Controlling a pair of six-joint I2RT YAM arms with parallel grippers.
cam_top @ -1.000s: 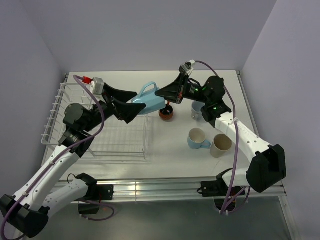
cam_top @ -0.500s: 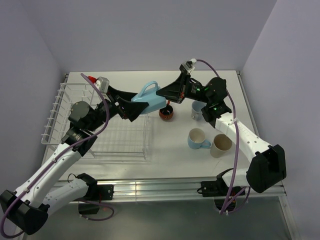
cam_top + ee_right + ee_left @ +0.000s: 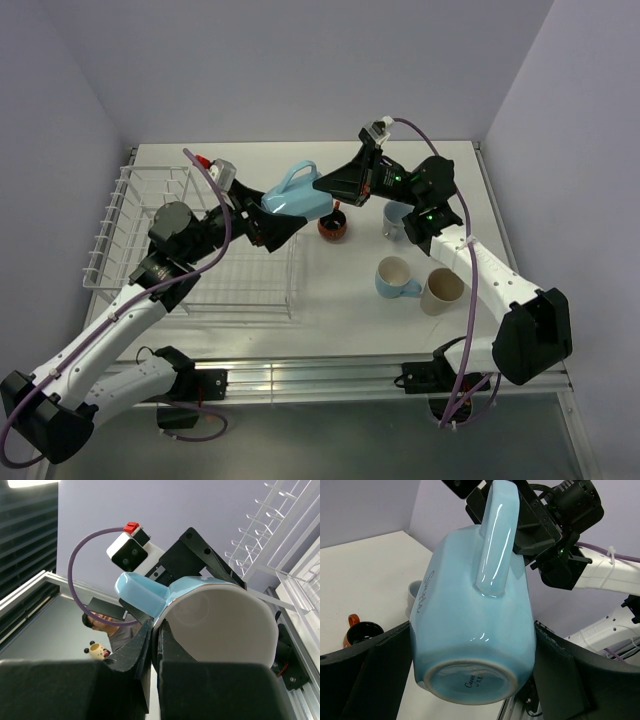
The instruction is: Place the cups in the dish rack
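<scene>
Hiding half of the far mug behind the right arm, toward the tabletop's right edge. Leaving contact between the wide-spread left gripper and the held mug's sides unclear. Pinching that mug's rim with the right gripper, jaws closed on it, in the air between rack and red mug. Sitting near the front right corner: a blue mug just beside a cream mug. Showing glossy light blue, white inside, handle upward, dark script on side and base hard to read.
</scene>
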